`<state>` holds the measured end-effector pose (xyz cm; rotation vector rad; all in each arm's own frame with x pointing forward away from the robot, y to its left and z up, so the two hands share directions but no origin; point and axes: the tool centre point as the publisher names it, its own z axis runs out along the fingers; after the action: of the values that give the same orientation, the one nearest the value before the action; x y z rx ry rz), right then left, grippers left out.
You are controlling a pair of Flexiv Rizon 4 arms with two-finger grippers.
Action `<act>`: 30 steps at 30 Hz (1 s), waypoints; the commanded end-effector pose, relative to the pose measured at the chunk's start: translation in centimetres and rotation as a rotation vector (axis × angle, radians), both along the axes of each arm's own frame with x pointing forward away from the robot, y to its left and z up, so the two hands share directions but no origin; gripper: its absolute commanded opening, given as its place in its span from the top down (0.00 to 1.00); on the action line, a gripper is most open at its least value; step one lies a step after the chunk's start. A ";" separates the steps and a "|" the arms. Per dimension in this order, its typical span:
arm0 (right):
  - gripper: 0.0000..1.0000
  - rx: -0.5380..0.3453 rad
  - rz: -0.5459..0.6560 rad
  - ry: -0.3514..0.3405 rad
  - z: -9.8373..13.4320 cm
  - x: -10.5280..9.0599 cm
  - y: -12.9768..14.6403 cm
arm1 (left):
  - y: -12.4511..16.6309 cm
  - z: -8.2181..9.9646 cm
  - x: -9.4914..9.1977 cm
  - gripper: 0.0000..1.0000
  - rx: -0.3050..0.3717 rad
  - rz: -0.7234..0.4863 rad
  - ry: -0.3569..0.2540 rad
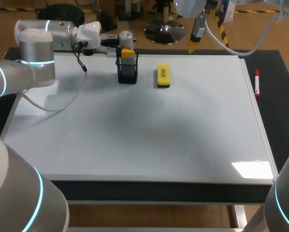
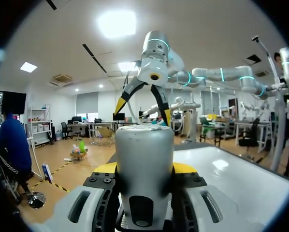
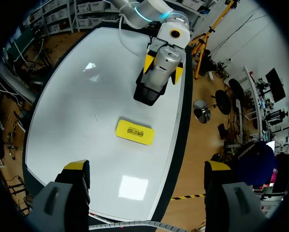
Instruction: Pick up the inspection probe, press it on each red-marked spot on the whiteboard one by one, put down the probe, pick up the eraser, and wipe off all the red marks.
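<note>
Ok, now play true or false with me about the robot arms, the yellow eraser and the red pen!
1. The left gripper is squeezing the silver inspection probe. True.
2. The right gripper is holding the yellow eraser. False: the eraser lies flat on the whiteboard, and the right gripper is open and holds nothing.
3. The red marker lies on the whiteboard. False: it lies on the dark mat just past the board's right edge.
4. A black holder stands on the whiteboard beside the eraser. True.
</note>
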<state>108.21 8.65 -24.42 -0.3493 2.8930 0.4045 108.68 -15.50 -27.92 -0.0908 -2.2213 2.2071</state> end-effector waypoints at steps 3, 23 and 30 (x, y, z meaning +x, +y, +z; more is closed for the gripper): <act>0.00 -0.004 0.001 0.002 0.1 0.0 0.0 | -0.2 -0.4 0.4 1.00 0.003 -0.007 0.005; 0.00 -0.004 0.001 0.002 0.1 0.0 0.0 | 2.1 1.2 -1.2 0.00 0.024 0.003 -0.036; 0.00 -0.004 0.001 0.002 0.1 0.0 0.0 | 4.0 2.1 -2.0 0.00 0.109 0.031 -0.076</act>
<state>108.21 8.65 -24.42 -0.3493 2.8930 0.4045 108.29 -12.31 -26.99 -0.1784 -2.3088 2.1680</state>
